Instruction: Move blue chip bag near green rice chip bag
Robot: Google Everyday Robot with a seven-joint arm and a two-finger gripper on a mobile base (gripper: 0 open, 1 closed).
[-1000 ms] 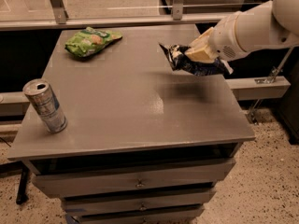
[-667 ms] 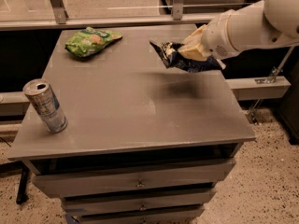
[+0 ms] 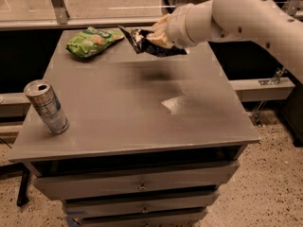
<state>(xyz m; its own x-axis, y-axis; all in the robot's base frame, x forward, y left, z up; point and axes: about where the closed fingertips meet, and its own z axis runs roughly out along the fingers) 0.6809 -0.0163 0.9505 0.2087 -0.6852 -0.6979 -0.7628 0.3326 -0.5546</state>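
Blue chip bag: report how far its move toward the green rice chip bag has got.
Done: the pincer grips the blue chip bag, lifted off the table, its shadow below. In hand: the bag hangs close beside the green rice chip bag. Left: set it down next to the green bag and release.

Front camera looks down across table (image 3: 118, 122) toward gripper (image 3: 159, 33) holding blue chip bag (image 3: 141, 40).
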